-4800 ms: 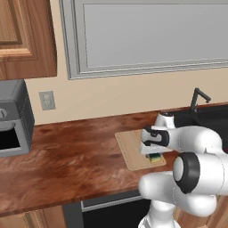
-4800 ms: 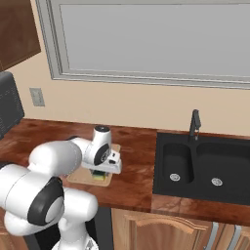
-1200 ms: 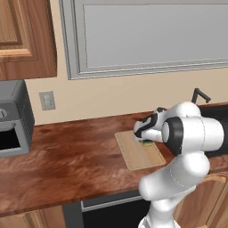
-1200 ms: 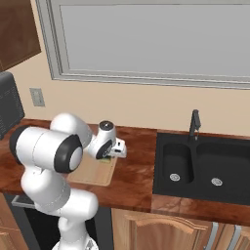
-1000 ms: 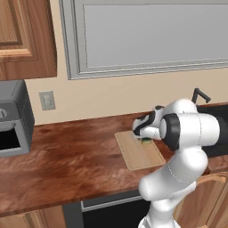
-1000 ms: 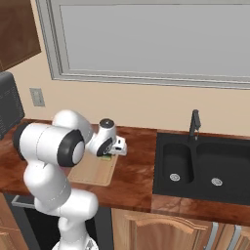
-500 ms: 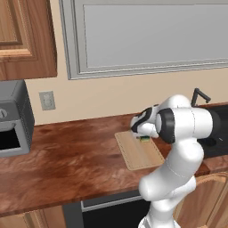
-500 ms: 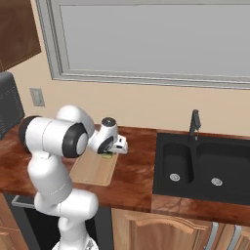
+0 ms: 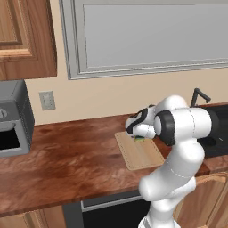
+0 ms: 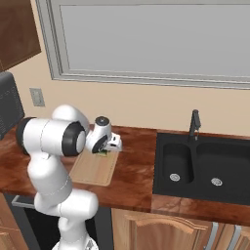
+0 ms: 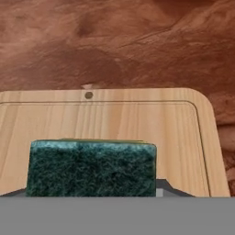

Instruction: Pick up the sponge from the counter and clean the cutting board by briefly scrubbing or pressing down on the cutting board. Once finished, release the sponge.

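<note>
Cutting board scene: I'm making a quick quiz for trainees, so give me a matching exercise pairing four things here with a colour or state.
Things:
1. sponge
2. cutting board
3. counter
4. gripper

Descriptions:
A. glossy reddish-brown wood grain
B. shut on something, over the board's far end
C. dark green top, yellow beneath
D. pale tan, thin groove near its edge

Pairs: 1-C, 2-D, 3-A, 4-B
</note>
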